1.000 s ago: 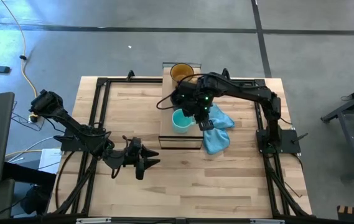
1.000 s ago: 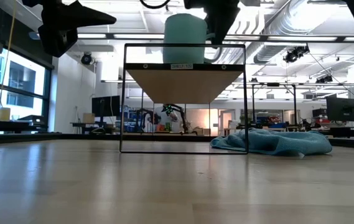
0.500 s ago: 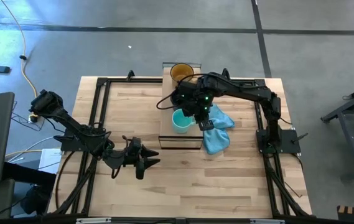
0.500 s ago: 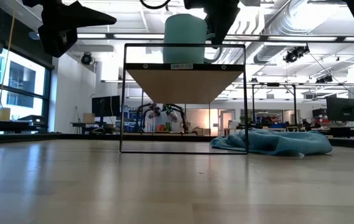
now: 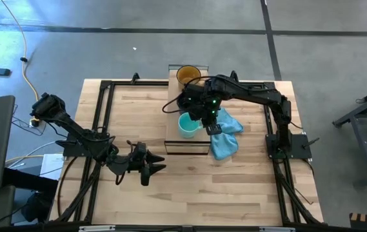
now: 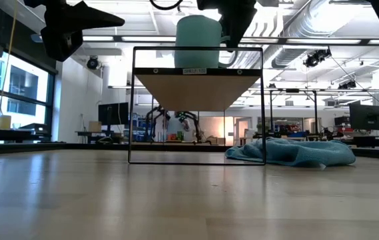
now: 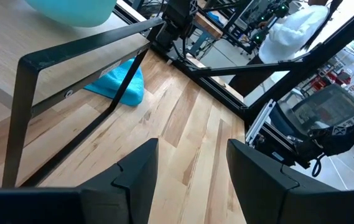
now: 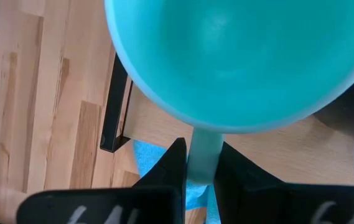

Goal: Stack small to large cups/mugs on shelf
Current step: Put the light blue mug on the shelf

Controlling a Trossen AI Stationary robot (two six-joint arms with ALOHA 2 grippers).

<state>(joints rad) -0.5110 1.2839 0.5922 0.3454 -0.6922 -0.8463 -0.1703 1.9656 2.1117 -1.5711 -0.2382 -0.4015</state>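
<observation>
Overhead downward, tabletop level, two close wrist views; shelf [image 5: 187, 132] and teal mug [image 6: 199, 32] shared.

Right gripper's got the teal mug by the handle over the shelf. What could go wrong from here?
1. The right gripper pinches only the thin handle of the teal mug, so the mug could swing or slip on release.
2. The mug sits near the shelf front edge in the low view; set down off-centre, it might tip off.
3. The black mug is right beside it under the arm; a nudge could shift it toward the yellow mug.
</observation>
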